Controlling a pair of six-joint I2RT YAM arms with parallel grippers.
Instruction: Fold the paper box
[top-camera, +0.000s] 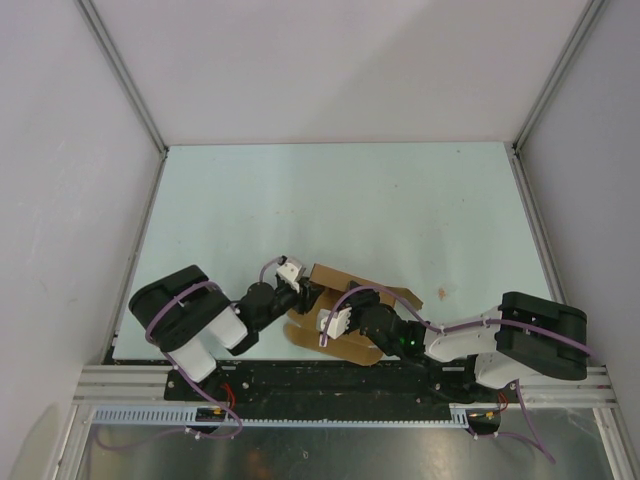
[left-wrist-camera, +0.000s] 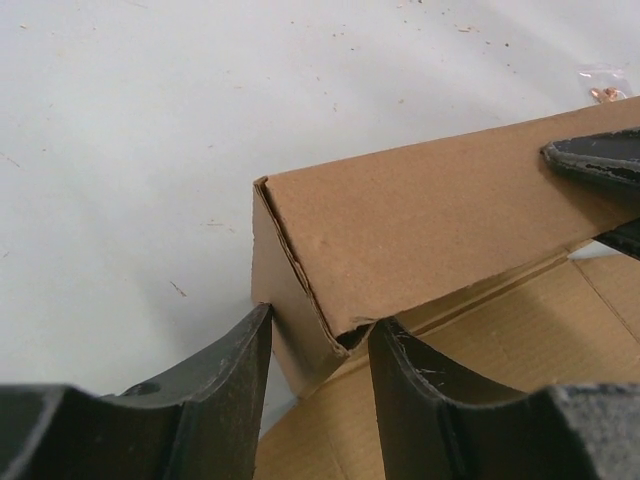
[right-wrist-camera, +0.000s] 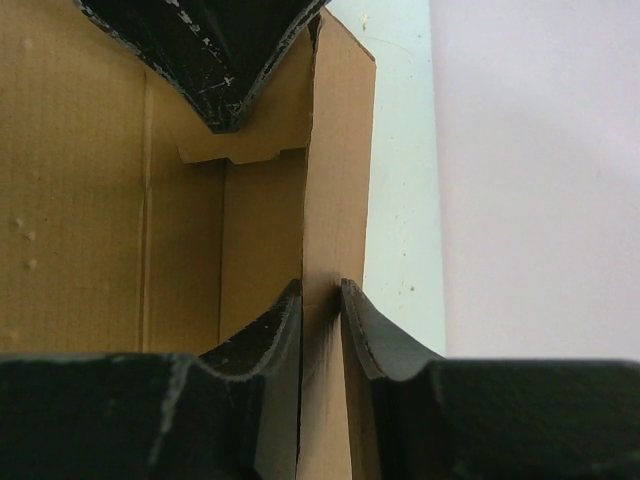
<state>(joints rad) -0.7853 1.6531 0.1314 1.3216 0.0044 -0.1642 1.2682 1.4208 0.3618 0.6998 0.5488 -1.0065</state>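
We see the paper box (top-camera: 340, 277) lying at the near edge of the pale table (top-camera: 350, 200), half raised, between the two arms. It is open at the top. Inside it the right wrist view shows its ribbed floor, a crease line and a notched tab against the far wall.

The left gripper (top-camera: 303, 297) reaches into it from the left and the right gripper (top-camera: 325, 330) from the right.

From overhead the arms hide most of the box, so the wrist views tell us more. In the left wrist view the left gripper (left-wrist-camera: 320, 335) stands half spread astride the end of a doubled wall, one finger outside and one inside. We cannot tell whether the fingers press the cardboard. A finger of the right gripper (left-wrist-camera: 600, 160) rests over the same wall farther along.

In the right wrist view the right gripper (right-wrist-camera: 322, 295) straddles a thin upright wall with its jaws a little apart. The inner finger touches the card and the outer one stands just off it.

The left wrist view shows a small orange scrap (left-wrist-camera: 605, 90) on the table beyond the box
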